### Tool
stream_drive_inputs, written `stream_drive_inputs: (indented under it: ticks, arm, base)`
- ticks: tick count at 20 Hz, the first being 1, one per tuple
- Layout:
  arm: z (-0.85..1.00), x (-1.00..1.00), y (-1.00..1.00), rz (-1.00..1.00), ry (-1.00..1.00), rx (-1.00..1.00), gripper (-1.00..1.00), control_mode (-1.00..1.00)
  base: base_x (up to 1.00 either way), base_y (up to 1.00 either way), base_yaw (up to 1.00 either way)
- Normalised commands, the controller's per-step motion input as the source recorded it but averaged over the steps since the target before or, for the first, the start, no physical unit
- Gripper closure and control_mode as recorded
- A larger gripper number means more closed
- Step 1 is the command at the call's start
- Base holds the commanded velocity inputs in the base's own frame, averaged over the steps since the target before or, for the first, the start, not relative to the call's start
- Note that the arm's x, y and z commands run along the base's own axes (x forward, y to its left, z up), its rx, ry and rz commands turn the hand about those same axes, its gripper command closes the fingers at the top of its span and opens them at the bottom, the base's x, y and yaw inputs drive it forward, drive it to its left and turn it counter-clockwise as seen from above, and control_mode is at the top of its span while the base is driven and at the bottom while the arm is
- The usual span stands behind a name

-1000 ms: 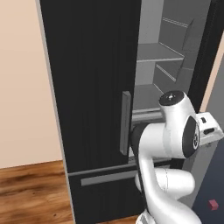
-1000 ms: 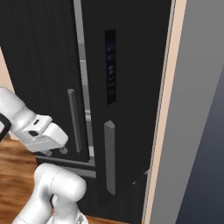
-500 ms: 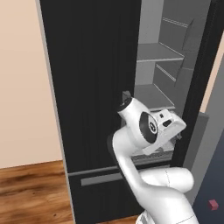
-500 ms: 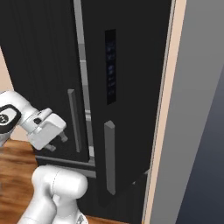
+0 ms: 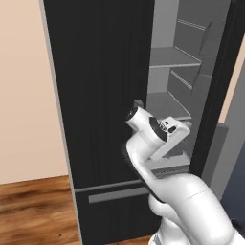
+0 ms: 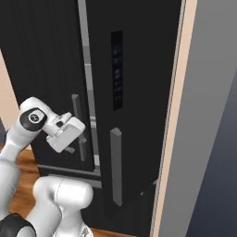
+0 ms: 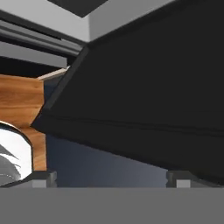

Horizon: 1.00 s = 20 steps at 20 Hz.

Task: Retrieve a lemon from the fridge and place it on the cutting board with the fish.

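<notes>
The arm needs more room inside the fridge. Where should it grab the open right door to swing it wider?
The grey vertical handle on the right door, from the front, jaws level and astride it: it is a slim upright bar standing proud of the door face near its free edge, so a pull there likely gives good leverage.

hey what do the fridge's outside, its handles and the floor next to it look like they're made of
The tall black fridge looks like dark brushed metal or coated steel: matte, with faint vertical streaks. Its grey vertical handle reads as plain satin metal or plastic, flat and unreflective; hard to say which. The brown floor looks like polished wood planks, with grain lines and a soft sheen. All rendered, so finishes are approximate.
</notes>
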Motion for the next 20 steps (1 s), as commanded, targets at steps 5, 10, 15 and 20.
stream_drive_inputs:
  ticks: [5, 10, 15, 20]
  arm:
    - [-0.22, 0.92, -0.47, 0.01, 0.23, -0.02, -1.00, -1.00]
    - [-0.23, 0.20, -0.87, -0.06, 0.27, -0.01, -1.00, -1.00]
    - [-0.11, -0.14, -1.00, -0.12, 0.17, 0.00, -1.00, -1.00]
    - [0.00, -0.74, -1.00, -0.18, 0.11, 0.00, -1.00, -1.00]
  base:
    - [0.00, 0.00, 0.00]
    - [0.00, 0.00, 0.00]
    - [0.00, 0.00, 0.00]
    - [0.00, 0.00, 0.00]
